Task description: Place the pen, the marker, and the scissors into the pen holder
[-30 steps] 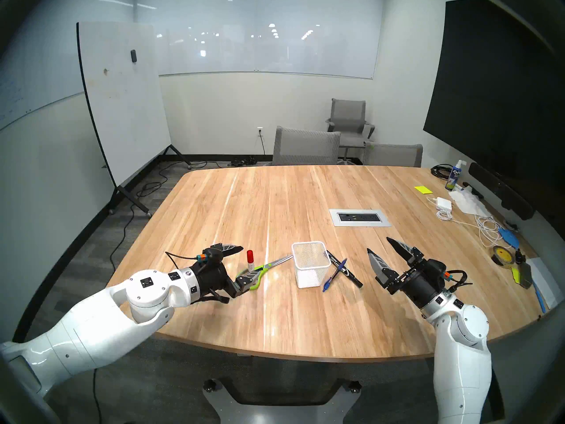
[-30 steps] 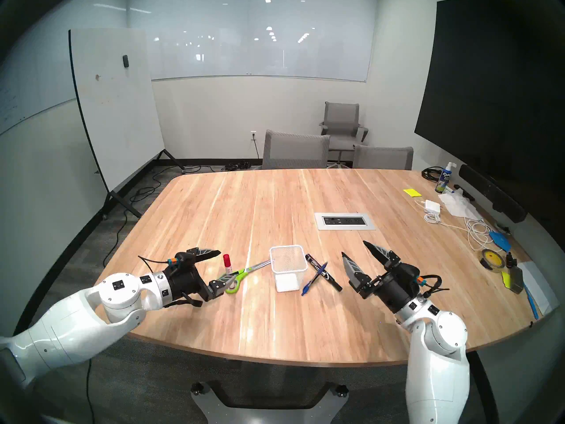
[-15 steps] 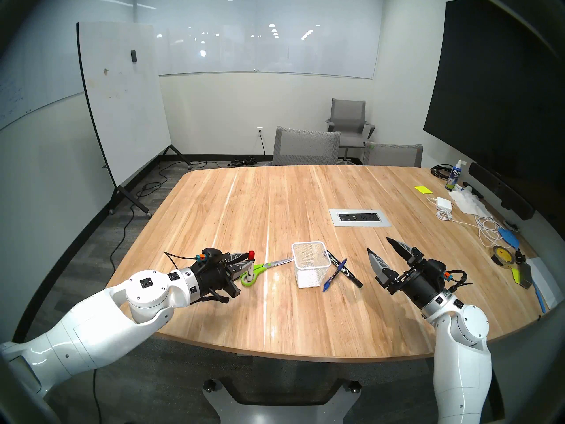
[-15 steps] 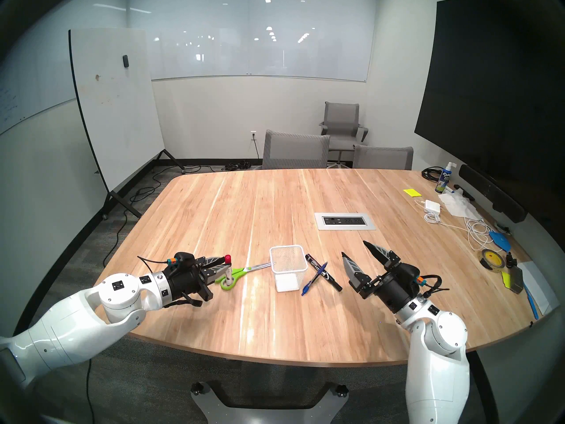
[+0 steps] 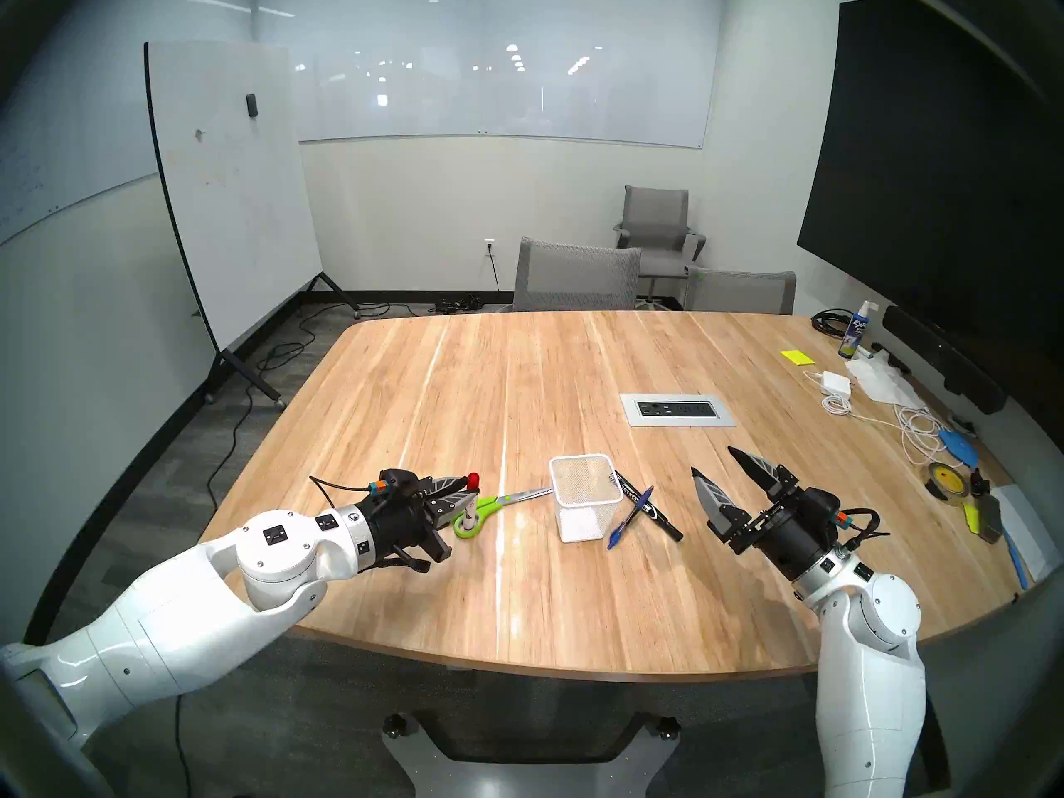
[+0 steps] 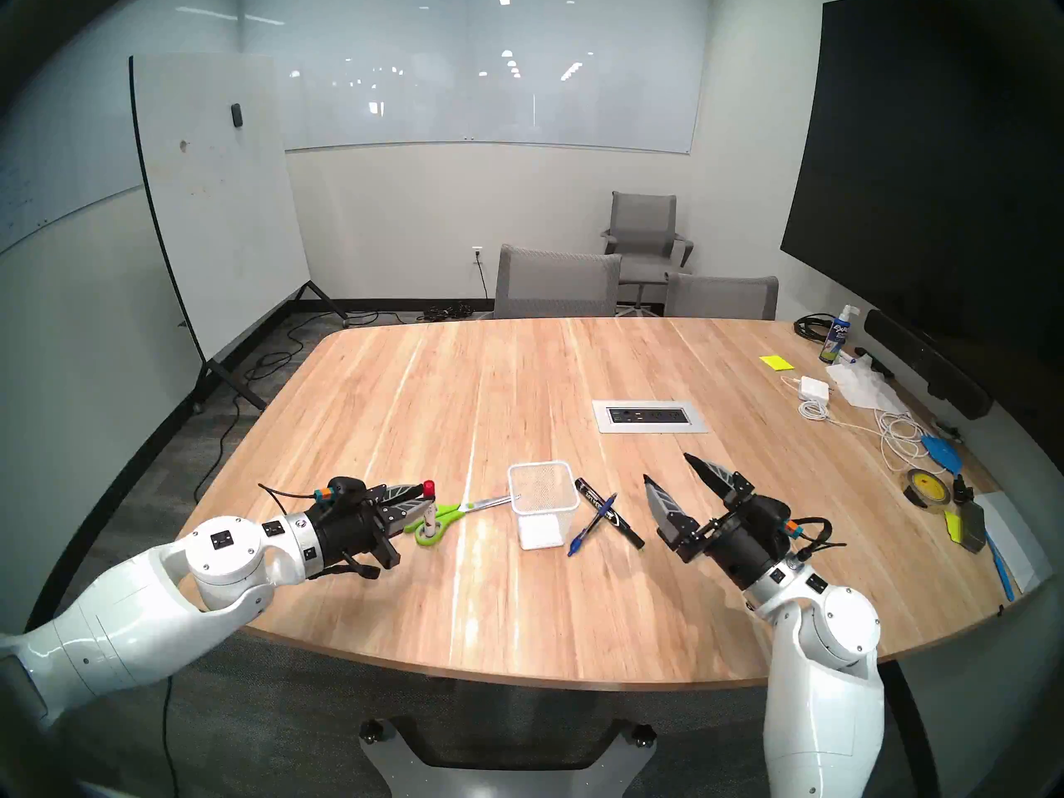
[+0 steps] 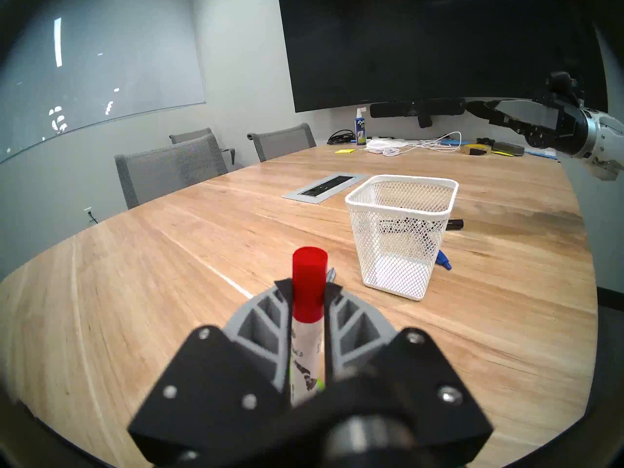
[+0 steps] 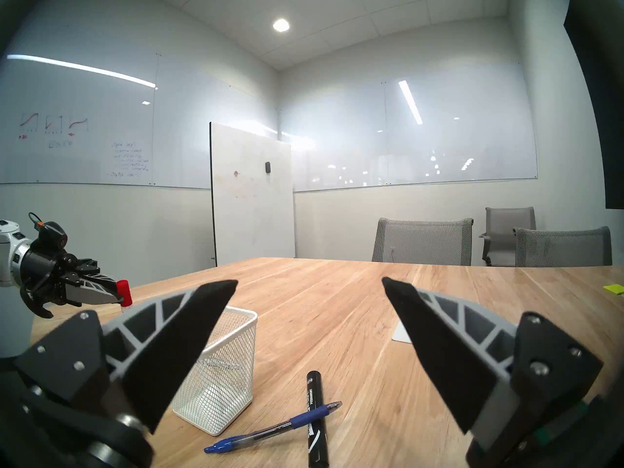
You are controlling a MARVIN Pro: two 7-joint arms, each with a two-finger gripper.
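White red-capped marker (image 5: 472,498) stood upright, clamped between tool fingers, base inside a lime-green scissors (image 5: 489,508) loop. Blue pen (image 5: 631,517) lay crossed over black marker (image 5: 648,504) beside empty white mesh pen holder (image 5: 586,497).

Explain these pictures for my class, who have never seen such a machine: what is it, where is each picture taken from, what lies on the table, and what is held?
It is a robot with two white arms, each ending in a two-fingered gripper. Two pictures come from its head, one from each wrist. On the table stand a mesh pen holder, with scissors on one side, a blue pen crossing a black marker on the other. The left gripper is shut on an upright red-capped marker. The right gripper is open, holding nothing.
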